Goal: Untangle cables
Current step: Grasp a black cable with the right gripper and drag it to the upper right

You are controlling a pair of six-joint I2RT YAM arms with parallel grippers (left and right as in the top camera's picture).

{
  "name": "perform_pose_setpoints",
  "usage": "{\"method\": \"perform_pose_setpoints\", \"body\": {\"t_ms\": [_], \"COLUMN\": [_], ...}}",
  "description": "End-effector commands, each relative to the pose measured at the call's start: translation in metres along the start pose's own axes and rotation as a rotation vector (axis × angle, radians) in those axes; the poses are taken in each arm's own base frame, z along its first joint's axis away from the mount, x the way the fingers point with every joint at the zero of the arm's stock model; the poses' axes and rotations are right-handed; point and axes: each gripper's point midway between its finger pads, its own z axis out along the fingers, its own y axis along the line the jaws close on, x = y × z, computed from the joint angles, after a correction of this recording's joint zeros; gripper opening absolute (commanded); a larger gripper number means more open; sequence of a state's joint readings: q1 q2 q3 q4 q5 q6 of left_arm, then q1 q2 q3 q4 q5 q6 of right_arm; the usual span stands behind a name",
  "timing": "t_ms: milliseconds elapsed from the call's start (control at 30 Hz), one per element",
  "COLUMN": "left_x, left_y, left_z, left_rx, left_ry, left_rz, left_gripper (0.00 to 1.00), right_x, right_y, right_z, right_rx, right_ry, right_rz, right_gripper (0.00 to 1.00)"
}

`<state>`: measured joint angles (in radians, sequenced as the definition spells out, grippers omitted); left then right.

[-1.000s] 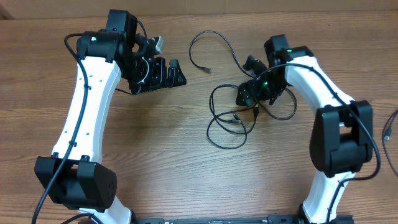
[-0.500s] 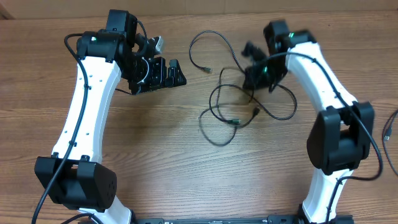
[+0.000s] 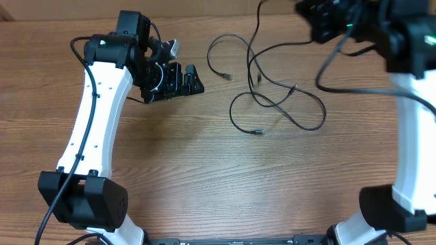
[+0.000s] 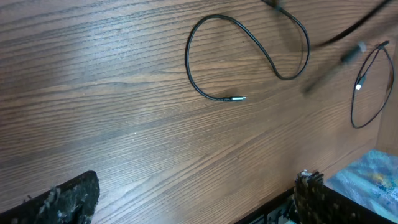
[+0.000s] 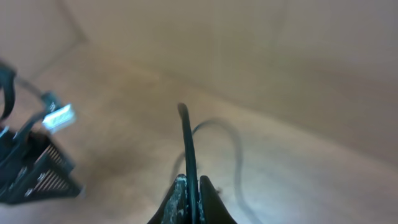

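The untangling looks partway done. The cables [image 3: 294, 87] lie on the table [image 3: 204, 177] as loose black loops, well apart from the left gripper [image 3: 178, 80] on the side of the other arm, and several strands cross one another there. One strand rises off the table, clamped between the shut fingers of the right gripper [image 5: 189, 182]. The left gripper gapes wide and holds nothing. The cords are thin and limp, with small plug ends.

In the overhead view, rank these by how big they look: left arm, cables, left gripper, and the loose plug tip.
1. left arm, largest
2. cables, though the lifted part sits nearer the camera
3. left gripper
4. loose plug tip, smallest
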<state>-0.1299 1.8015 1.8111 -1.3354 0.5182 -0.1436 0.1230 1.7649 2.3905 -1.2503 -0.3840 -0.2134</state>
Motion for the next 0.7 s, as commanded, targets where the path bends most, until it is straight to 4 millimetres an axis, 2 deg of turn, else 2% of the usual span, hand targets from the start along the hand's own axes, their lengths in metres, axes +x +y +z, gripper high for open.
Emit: {"method": "perform_pose_setpoints", "body": {"t_ms": [0,33,200,333,433,533,667], "left_x": [-0.003,-0.003,-0.003,-0.003,-0.003,-0.003,-0.003], "left_y": [0.003,0.003,0.003,0.003,0.003,0.003,0.003], "left_z": [0.001,0.001,0.001,0.001,0.001,0.001,0.001], "left_rx": [-0.007,-0.007,-0.007,-0.007,-0.007,-0.007,-0.007], "left_ry": [-0.002,-0.002,-0.002,-0.002,-0.002,-0.002,-0.002], "left_rz": [0.001,0.001,0.001,0.001,0.001,0.001,0.001], "left_gripper": [0.99,0.99,0.99,1.00,1.00,0.99,1.00], "right_x": [-0.009,-0.009,0.003,0.006,0.002,-0.005,0.003], "right_y": [-0.035,-0.043,-0.106,-0.155,-0.201,-0.257,-0.314], "right_z": [-0.020,-0.023,-0.042,-0.057,-0.070,-0.087,-0.089], "right_rx": [0.173,0.206,0.443,0.556,0.652,0.762,0.841], "right_ry": [-0.037,-0.038,-0.009,-0.033,-0.094,-0.204,-0.250], "right_rz": [0.008,0.012,0.062,0.105,0.131,0.195,0.210], "right_gripper": [0.04,0.04,0.04,0.04,0.04,0.04,0.04]}}
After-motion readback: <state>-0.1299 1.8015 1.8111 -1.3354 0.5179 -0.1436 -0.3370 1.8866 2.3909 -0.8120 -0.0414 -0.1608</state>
